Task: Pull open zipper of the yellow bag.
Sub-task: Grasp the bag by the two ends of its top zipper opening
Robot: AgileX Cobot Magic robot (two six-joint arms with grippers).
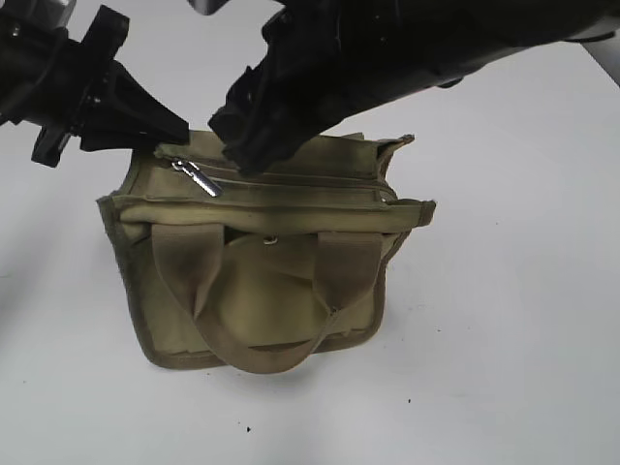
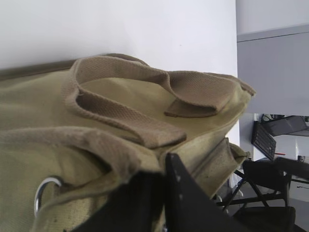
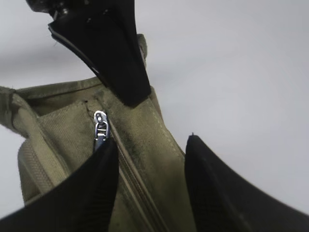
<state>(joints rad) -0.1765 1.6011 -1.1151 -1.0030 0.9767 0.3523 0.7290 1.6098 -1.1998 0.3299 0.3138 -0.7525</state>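
The yellow bag (image 1: pixel 254 291) stands upright on the white table, its front handle (image 1: pixel 262 356) hanging down. The zipper (image 1: pixel 300 184) runs along its top, with the silver pull tab (image 1: pixel 197 177) lying at the left end. My left gripper (image 1: pixel 179 136) is shut on the bag's top left corner; the left wrist view shows its fingers (image 2: pixel 163 166) pinched on the fabric edge. My right gripper (image 1: pixel 247 160) hovers just above the bag's top, open. In the right wrist view it (image 3: pixel 152 140) straddles the zipper (image 3: pixel 128 174), one finger next to the pull tab (image 3: pixel 100 126).
White table (image 1: pixel 504 368) lies all round the bag. A round metal snap button (image 1: pixel 271 239) sits on the bag's front, under the top edge. A silver ring (image 2: pixel 43 191) shows on the bag in the left wrist view. Chairs and a grey cabinet (image 2: pixel 273 72) stand beyond the table.
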